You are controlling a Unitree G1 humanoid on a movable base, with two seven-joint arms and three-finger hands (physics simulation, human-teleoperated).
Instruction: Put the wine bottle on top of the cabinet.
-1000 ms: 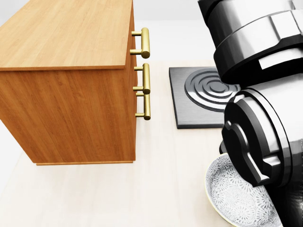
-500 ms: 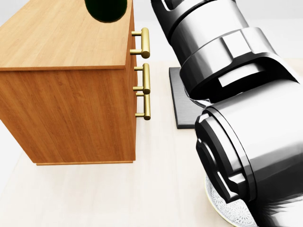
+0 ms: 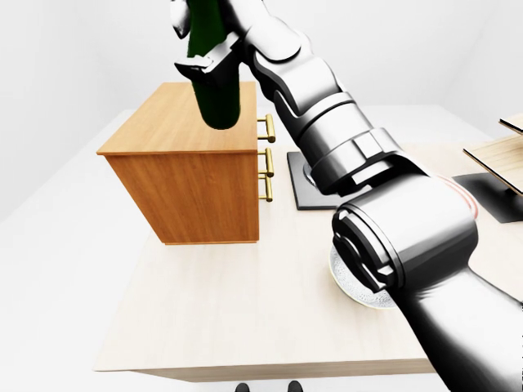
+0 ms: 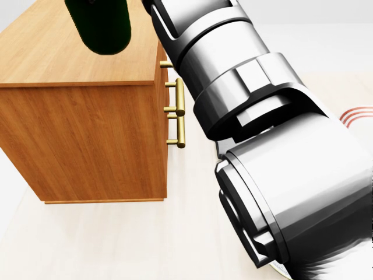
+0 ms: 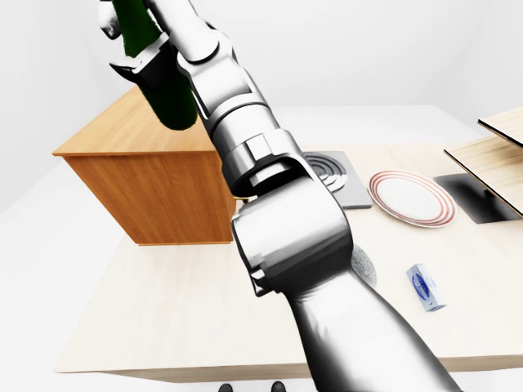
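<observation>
Bright, even, sharp render: soft shadows under the cabinet (image 3: pixel 192 175), glossy highlights on the arm (image 4: pixel 262 134), no blur.

The cabinet (image 3: pixel 184 155) is matt, orange-brown wood with shiny brass handles (image 3: pixel 266 162). The bottle (image 3: pixel 217 77) is glossy dark green glass. The bench (image 3: pixel 245 302) is pale, smooth wood.

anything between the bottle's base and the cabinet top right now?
Nothing. In the left-eye view the wine bottle, gripped by the right hand, hangs above the cabinet; the wood under its base is bare. Whether the base touches can't be told.
</observation>
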